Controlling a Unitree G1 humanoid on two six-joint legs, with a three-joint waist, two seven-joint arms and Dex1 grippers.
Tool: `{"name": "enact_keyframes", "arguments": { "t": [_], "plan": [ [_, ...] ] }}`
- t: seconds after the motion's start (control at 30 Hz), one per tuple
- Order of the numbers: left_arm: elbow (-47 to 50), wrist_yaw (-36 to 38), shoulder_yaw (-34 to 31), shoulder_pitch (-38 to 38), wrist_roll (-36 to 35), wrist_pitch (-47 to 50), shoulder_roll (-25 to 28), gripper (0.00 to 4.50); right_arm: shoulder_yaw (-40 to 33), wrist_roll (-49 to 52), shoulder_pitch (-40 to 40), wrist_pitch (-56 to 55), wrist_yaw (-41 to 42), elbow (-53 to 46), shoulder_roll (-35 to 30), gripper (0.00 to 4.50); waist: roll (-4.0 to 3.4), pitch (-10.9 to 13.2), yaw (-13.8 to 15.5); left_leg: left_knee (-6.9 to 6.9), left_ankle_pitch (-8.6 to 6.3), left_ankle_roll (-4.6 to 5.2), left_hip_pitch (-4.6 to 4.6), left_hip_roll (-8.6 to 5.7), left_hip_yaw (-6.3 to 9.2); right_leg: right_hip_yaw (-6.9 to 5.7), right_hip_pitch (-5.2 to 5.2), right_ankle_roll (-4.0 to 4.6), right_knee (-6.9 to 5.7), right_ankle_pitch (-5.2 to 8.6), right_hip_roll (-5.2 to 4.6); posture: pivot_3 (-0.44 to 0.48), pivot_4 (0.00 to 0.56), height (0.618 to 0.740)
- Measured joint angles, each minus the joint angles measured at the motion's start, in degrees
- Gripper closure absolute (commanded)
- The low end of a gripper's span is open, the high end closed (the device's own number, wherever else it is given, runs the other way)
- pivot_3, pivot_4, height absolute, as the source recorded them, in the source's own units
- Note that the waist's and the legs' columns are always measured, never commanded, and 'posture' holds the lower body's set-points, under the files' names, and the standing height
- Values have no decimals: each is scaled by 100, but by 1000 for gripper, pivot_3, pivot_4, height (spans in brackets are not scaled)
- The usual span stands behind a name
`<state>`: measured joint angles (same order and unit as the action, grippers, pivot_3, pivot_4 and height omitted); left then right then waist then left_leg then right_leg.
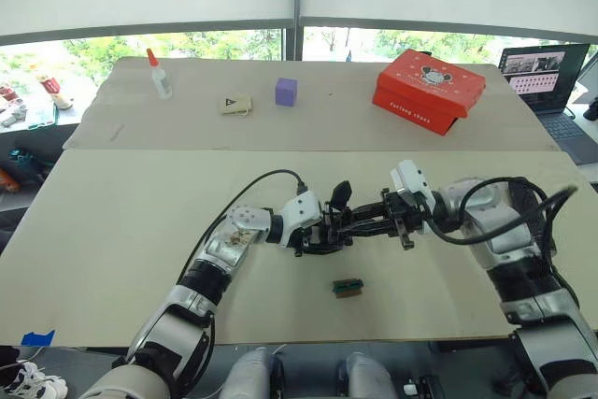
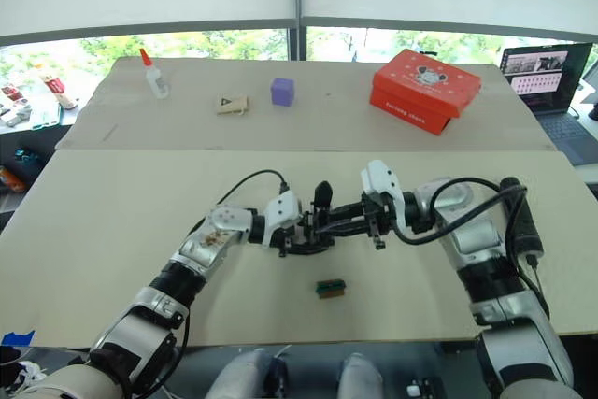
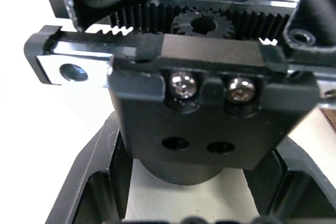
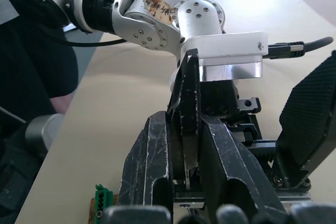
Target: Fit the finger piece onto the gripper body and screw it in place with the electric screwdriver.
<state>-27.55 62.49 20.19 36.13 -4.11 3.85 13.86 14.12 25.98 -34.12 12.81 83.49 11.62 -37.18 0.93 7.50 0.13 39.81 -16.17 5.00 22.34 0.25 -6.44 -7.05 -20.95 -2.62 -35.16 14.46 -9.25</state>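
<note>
The left claw (image 1: 322, 231) clenched the compact black geared gripper body (image 3: 210, 103) steady above the beige counter (image 1: 112, 259), while the right claw (image 1: 360, 224) pinched the small black plastic finger piece (image 4: 188, 108) against it for fitting.

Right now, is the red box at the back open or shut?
Shut: the red cardboard box has its lid sitting flat and closed on the far table.

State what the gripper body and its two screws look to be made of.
Gripper body: likely matte black plastic, judging by its dull moulded faces and toothed rack; black-coated metal cannot be ruled out. Two screws: bright metal, shiny domed heads with cross slots. The left gripper holds the body.
</note>
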Motion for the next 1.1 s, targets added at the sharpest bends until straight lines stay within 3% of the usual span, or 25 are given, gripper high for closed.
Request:
{"name": "enact_keyframes", "arguments": {
  "t": [0.2,0.5,0.87,1.1],
  "plan": [
    [1,22,-5,0,-3,2,47,2177,-77,3,131,167,-246,-168,64,4179,-1,-1,-5,0,-1,-2,-5,7,2,-2,2,0,-1,0,-5,0,150,740],
    [3,60,-8,4,1,4,69,2177,-421,33,825,1020,-1242,-1421,58,4179,-12,-9,-11,-3,-17,-29,-6,10,0,-5,0,1,2,-1,-6,0,150,740],
    [2,62,-20,7,-2,8,93,2177,-126,13,169,971,-626,-632,51,4179,-13,-9,-37,-3,-8,-6,-6,12,-2,-4,-8,2,4,-1,-2,0,150,740],
    [2,4,-20,-10,-8,17,72,2177,-106,1,160,858,-582,-558,42,4179,-13,-10,-31,-3,-11,-9,-9,13,-1,-5,-11,4,5,-2,-6,0,150,740]
  ]
}}
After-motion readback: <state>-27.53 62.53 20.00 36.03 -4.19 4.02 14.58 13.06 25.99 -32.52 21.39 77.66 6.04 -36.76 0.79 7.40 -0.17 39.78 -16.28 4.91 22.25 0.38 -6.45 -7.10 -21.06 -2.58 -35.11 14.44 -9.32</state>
